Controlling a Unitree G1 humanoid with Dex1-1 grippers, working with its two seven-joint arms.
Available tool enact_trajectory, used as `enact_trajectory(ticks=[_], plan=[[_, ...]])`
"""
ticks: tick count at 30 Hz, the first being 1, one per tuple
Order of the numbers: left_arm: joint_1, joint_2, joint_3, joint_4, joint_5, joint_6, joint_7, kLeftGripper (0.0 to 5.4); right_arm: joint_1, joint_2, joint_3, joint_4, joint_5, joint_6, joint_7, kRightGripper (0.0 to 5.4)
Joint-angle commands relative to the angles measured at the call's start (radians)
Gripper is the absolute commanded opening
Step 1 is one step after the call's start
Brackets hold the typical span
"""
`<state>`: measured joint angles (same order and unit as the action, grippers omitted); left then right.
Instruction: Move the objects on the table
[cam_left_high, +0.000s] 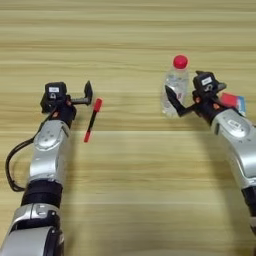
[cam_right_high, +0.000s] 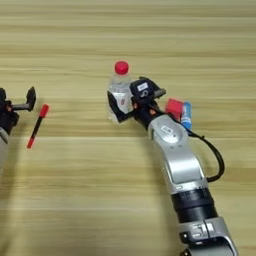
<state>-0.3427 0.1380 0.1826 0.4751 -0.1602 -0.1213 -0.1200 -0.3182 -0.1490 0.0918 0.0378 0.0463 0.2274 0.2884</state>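
Note:
A small clear bottle (cam_left_high: 175, 81) with a red cap stands right of the table's (cam_left_high: 130, 190) centre. My right gripper (cam_left_high: 184, 96) is open and straddles its lower half, with one black finger (cam_left_high: 171, 100) at its front left side. Just behind this wrist lie a small red cube (cam_right_high: 174, 107) and a blue-and-white tube (cam_right_high: 186, 115). A thin red pen (cam_left_high: 92, 120) lies at the left. My left gripper (cam_left_high: 75, 98) is held open just left of the pen's top end, apart from it.
Both silver forearms are held above the wood, the left one (cam_left_high: 47, 150) along the left edge and the right one (cam_right_high: 175, 160) running from the lower right. A black cable (cam_right_high: 212, 155) loops beside the right arm.

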Motion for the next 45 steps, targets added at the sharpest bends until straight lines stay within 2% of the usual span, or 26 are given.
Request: enact_trajectory(ticks=[1,13,17,28,34,39,45], plan=[[-0.007,0.004,-0.002,0.002,0.006,0.000,0.000,5.40,-0.044,0.011,-0.003,0.042,0.005,-0.012,0.004,5.38],[-0.004,0.004,-0.002,-0.003,0.006,0.002,-0.001,5.40,-0.165,0.053,-0.042,0.247,0.025,-0.049,-0.007,5.38],[0.000,0.004,-0.003,-0.010,0.006,0.004,0.000,5.40,-0.176,0.059,-0.048,0.274,0.029,-0.056,-0.005,5.38],[0.001,0.004,-0.003,-0.011,0.005,0.003,-0.003,5.40,-0.186,0.076,-0.055,0.315,0.034,-0.088,0.006,3.78],[0.001,0.004,-0.005,-0.014,0.004,0.003,-0.008,5.40,-0.184,0.080,-0.063,0.306,0.038,-0.092,0.007,3.36],[0.021,-0.016,-0.046,-0.067,-0.010,-0.010,-0.077,5.40,-0.171,0.080,-0.063,0.233,0.035,-0.084,0.001,3.28],[0.087,-0.027,-0.176,-0.188,-0.006,-0.022,-0.255,5.40,-0.151,0.084,-0.050,0.092,0.033,-0.024,-0.010,3.28]])
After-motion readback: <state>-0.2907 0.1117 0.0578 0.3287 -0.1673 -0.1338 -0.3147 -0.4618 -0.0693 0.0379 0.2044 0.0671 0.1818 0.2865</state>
